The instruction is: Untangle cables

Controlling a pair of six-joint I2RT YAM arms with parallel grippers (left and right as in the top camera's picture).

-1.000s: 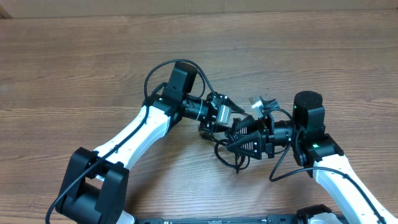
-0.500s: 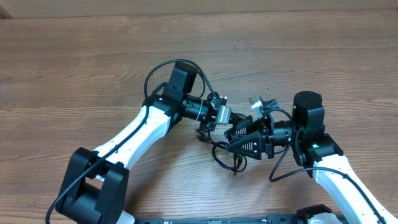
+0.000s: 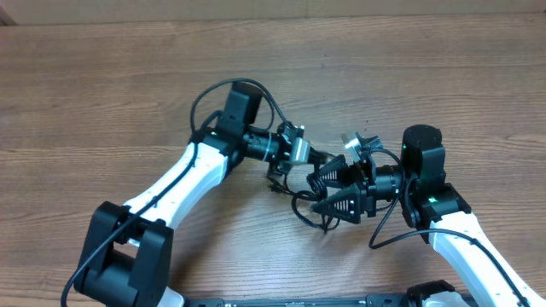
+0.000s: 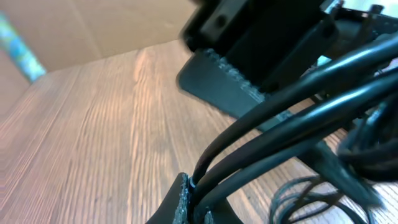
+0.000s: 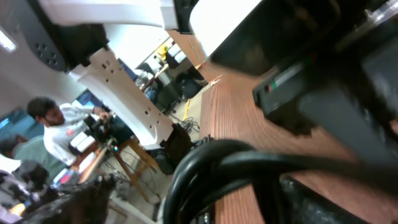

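The cables [image 3: 305, 210] are a bunch of thin black cords held above the wooden table [image 3: 128, 94], between the two arms. My left gripper [image 3: 316, 156] reaches in from the left and is shut on a few cords at the top of the bunch. In the left wrist view those cables [image 4: 298, 106] run up and to the right from the shut gripper [image 4: 196, 200]. My right gripper [image 3: 328, 193] faces left with its fingers [image 3: 334, 176] spread wide, open. In the right wrist view a loop of the cables [image 5: 208, 163] lies between the parted jaws of the gripper [image 5: 205, 202], with no grip on it.
A small silver camera [image 3: 351, 141] sticks up just above the right gripper. A thicker black arm cable [image 3: 223, 92] arcs over the left wrist. One ridged finger of the right gripper [image 4: 227, 79] fills the upper left wrist view. Bare wood lies all around.
My left gripper has shut on the cords and drawn back a little to the left. The right gripper has opened wider.
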